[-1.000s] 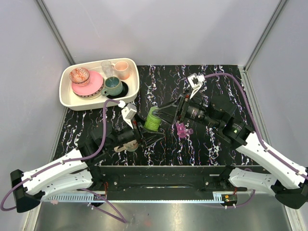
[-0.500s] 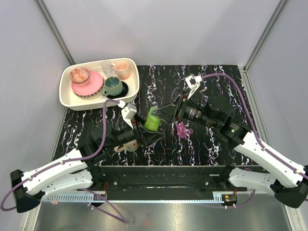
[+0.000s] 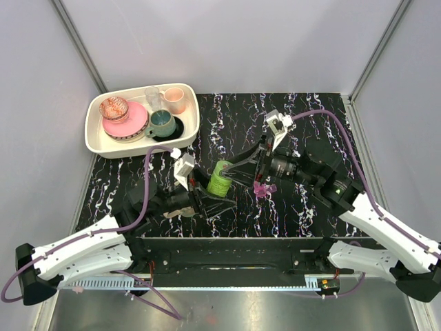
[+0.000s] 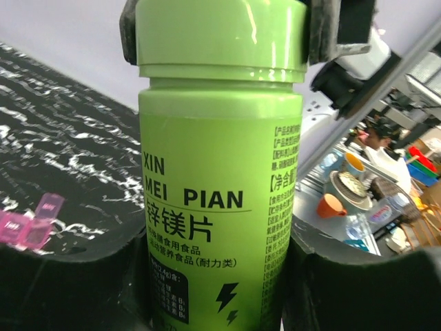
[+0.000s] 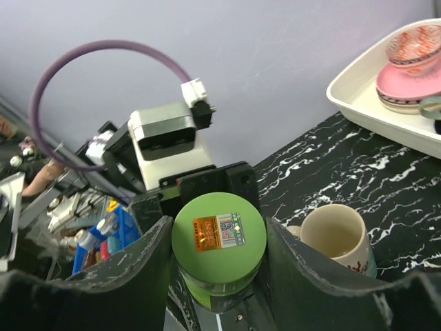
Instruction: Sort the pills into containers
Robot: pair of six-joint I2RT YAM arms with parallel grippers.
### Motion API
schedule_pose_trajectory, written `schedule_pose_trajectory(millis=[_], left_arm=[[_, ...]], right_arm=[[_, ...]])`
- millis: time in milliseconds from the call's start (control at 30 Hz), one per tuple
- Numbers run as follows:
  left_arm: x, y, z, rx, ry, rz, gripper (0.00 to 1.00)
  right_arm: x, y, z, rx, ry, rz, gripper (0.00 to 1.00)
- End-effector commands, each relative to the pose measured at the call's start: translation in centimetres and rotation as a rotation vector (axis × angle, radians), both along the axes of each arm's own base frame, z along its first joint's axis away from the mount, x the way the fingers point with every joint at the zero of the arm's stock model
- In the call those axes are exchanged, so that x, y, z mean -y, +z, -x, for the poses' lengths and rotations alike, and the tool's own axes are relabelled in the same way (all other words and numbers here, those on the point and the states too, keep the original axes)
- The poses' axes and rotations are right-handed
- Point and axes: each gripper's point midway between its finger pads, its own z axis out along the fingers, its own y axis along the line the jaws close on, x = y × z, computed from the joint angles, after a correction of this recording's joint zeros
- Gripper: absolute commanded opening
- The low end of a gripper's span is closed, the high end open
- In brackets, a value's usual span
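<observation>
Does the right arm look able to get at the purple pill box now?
Likely not yet: the right gripper is closed on the cap of the bottle; the pill box lies uncovered close by.

Left arm (image 3: pixel 76 252) reaches in high from the table's near-left corner toward the middle. The left gripper (image 3: pixel 218 194) is clamped on the bottle (image 3: pixel 219 183), one finger on each side of its body. Right arm (image 3: pixel 386 224) comes from the near-right corner, forearm pointing left. The right gripper (image 3: pixel 231 169) sits up top, both fingers pressed against the cap (image 5: pixel 219 238).
</observation>
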Motion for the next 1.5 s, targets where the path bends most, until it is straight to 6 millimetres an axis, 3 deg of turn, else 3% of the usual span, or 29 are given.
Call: schedule_pose_trajectory(millis=[0,133,233,267,333,367,467,933,1467], left_arm=[[-0.2,4.3,3.2,0.111,-0.169,0.146,0.0],[0.0,4.3,4.8,0.132,-0.268,0.136,0.0],[-0.1,4.3,4.9,0.137,-0.271,0.135,0.0],[-0.1,4.3,4.8,0.136,-0.268,0.133,0.0],[-0.1,4.3,4.9,0.139,-0.267,0.129,0.0],[-0.1,4.3,4.8,0.14,-0.265,0.126,0.0],[-0.1,4.5,4.8,0.143,-0.264,0.126,0.0],[-0.3,4.7,4.7,0.158,-0.249,0.133,0.0],[-0.6,4.9,4.6,0.163,-0.23,0.143,0.0]], right_arm=[[0.9,3.1,3.6,0.19,0.15,-0.07,0.0],[1.2,3.8,4.9,0.245,0.209,-0.093,0.0],[1.3,4.3,5.3,0.261,0.224,-0.105,0.01],[1.2,4.2,5.1,0.257,0.22,-0.102,0.09],[1.2,4.2,4.9,0.252,0.206,-0.097,0.35],[1.1,4.0,4.4,0.239,0.189,-0.089,0.58],[0.9,3.5,3.7,0.22,0.154,-0.074,0.67],[1.3,1.6,2.1,0.168,0.065,-0.005,0.72],[2.4,0.6,2.5,0.156,0.036,0.023,0.73]])
